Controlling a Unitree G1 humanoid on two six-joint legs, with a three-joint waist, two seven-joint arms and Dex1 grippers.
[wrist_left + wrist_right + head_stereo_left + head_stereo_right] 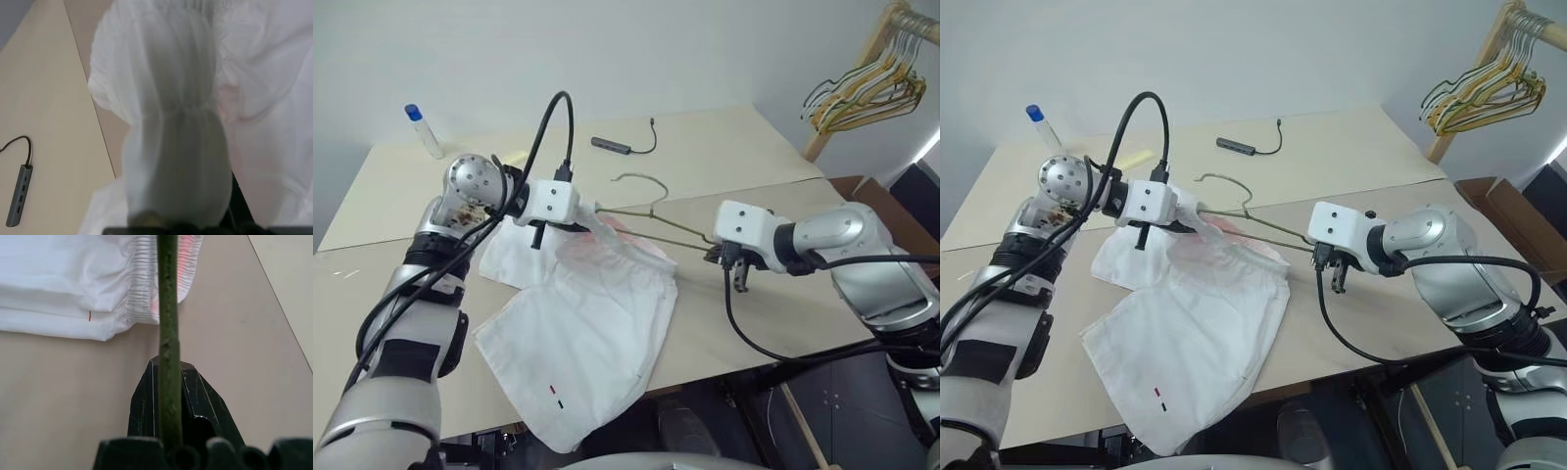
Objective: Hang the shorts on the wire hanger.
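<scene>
Here, the left gripper (590, 221) is clamped on the gathered waistband of the shorts (587, 338), which otherwise lie spread on the table (724, 157). The right gripper (713, 255) pinches one corner of the hanger (658, 220), held just above the cloth, its hook pointing away from the robot.

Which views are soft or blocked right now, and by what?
Left wrist view: the shorts drape right over the lens, close and blurred; the USB hub on the table stays readable. Right wrist view: the wire hanger runs up mid-frame as a soft bar. Left eye view: even light, faint shadows, left gripper and right gripper sharp.
</scene>
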